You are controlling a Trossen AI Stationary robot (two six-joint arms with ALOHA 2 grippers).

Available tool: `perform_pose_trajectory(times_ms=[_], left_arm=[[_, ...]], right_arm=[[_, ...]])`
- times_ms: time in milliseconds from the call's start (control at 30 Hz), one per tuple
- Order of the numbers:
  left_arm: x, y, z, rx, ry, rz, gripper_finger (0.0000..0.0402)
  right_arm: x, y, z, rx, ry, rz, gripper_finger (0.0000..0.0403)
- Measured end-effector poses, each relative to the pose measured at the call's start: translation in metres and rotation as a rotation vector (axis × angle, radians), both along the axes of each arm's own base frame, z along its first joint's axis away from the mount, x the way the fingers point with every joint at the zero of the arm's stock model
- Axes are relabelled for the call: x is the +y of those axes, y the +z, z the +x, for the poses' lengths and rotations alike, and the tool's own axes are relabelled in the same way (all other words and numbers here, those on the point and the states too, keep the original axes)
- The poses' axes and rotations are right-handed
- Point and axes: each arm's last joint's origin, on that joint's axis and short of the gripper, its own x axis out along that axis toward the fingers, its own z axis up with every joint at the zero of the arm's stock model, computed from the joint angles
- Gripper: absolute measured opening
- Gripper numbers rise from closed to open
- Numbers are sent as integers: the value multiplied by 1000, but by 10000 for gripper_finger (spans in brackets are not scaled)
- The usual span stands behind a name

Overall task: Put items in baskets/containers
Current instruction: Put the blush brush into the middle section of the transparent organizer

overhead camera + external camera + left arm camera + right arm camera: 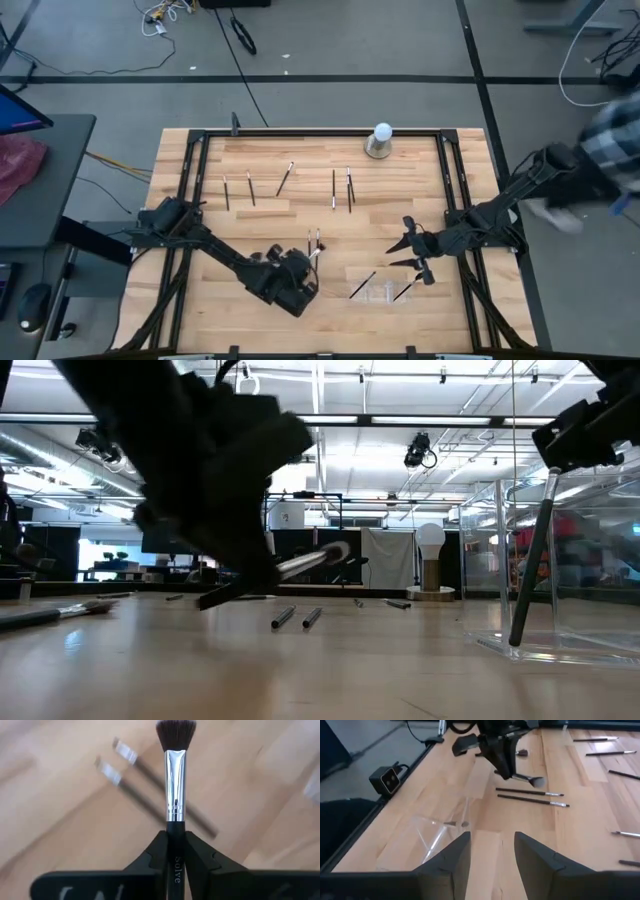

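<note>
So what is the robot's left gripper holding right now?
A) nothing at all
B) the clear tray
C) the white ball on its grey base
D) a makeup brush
D: the left gripper is shut on the dark handle of a makeup brush, whose silvery ferrule and bristles stick out past the fingers.

Silver-ferruled black brush [176, 785], reddish-brown bristles

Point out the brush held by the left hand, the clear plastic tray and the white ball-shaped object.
silver-ferruled makeup brush [176, 780], left wrist view, ferrule.
clear plastic tray [560, 650], low view, bottom edge.
white ball-shaped object [382, 131], high view, top.
</note>
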Motion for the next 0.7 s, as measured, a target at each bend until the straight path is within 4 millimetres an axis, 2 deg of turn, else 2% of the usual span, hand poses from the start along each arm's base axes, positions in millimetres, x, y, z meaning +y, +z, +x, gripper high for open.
perform_pose_trajectory(times_ms=[233,467,700], left_arm=[[17,16,36,-176,-87,136,43],[41,41,67,-334,-185,267,43],[54,64,84,-507,-324,307,42]], right_arm=[[-1,-5,0,-46,-12,28,155],[-10,-3,4,-69,-140,54,155],[-23,17,7,-99,-238,133,155]])
